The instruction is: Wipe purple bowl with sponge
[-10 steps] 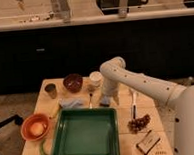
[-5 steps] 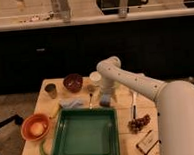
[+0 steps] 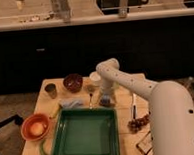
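Observation:
The purple bowl [image 3: 73, 82] stands at the back of the wooden table, left of a white cup [image 3: 94, 78]. My white arm comes in from the lower right, bends near the cup and points down. My gripper [image 3: 107, 97] is low over the table, just beyond the green tray's far right corner and right of the bowl. A small blue-grey block, the sponge [image 3: 107, 101], shows at the gripper's tip. I cannot tell whether it is held.
A green tray [image 3: 62, 144] fills the table's front middle. An orange bowl [image 3: 27, 122] stands at the left and a metal cup [image 3: 51, 89] at the back left. A paler flat blue-grey piece [image 3: 72, 102] and a fork [image 3: 90, 98] lie behind the tray. Grapes [image 3: 138, 122] lie at the right.
The arm's forearm has swung nearer the camera and fills more of the right side. The gripper has come down lower by the tray's far right corner.

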### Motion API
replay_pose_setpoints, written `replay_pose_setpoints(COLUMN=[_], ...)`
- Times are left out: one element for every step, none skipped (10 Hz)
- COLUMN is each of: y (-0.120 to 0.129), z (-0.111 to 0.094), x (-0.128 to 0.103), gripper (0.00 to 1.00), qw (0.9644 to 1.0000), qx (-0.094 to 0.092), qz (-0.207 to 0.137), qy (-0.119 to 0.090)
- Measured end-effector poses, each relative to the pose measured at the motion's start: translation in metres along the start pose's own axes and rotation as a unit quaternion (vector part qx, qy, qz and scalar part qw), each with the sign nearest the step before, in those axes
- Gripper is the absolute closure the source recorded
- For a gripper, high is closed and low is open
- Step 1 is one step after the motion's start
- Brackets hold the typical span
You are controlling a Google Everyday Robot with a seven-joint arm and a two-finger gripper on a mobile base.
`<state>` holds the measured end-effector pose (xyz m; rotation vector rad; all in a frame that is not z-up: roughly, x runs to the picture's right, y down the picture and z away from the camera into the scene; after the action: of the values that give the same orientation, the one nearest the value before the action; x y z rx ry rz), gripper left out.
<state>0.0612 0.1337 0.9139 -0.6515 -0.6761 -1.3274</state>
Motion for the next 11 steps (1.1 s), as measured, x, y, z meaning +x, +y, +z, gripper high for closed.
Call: replay_pose_setpoints(y=[0.000,0.001,0.001,0.000,0.000,0.000,-0.001,-0.002,-0.003,-0.004,-0.004], z=[0.000,0.000,-0.001,0.000,0.001,0.002,0.004,0.005,0.006,0.007,0.007], x=[0.003,0.005,0.007,0.011,0.012,0.014,0.016,0.018,0.019,0.019,0.019], gripper=[0.20,0.20,0.20,0.20,0.20,0.20,0.21,0.27,0.38,0.47,0.58], qw=[1.0000,1.0000,0.9999,0.9999,0.9999,0.9999,0.9999,0.9999,0.9999,0.9999,0.9998], qx=[0.000,0.001,0.000,0.002,0.002,0.002,0.003,0.004,0.005,0.005,0.006], qz=[-0.001,-0.001,-0.002,-0.004,-0.004,-0.004,-0.005,-0.007,-0.009,-0.012,-0.017], qy=[0.004,0.010,0.012,0.014,0.014,0.013,0.012,0.012,0.010,0.009,0.008])
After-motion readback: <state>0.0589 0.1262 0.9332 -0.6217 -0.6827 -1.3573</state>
